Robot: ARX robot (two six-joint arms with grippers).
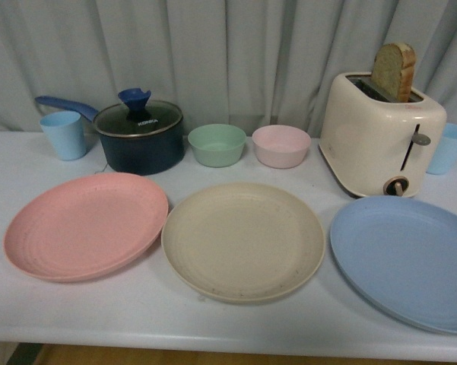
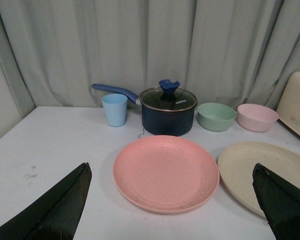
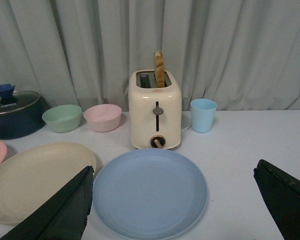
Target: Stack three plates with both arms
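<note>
White desk [image 1: 160, 312], grey curtain [image 1: 236, 53] behind. Lidded dark blue pot [image 1: 139, 144] stands at 10 o'clock on the desk, with a light blue cup [image 1: 63, 134] at its 9 o'clock. Green bowl [image 1: 217, 144] and pink bowl [image 1: 280, 146] sit side by side at 12 o'clock. Cream toaster [image 1: 380, 133] at 2 o'clock holds one bread slice [image 1: 395, 71] upright, with a second blue cup [image 1: 447, 147] at its 3 o'clock.

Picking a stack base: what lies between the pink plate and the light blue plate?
The beige plate lies between the pink plate and the light blue plate; the front view shows all three in a row.
</note>
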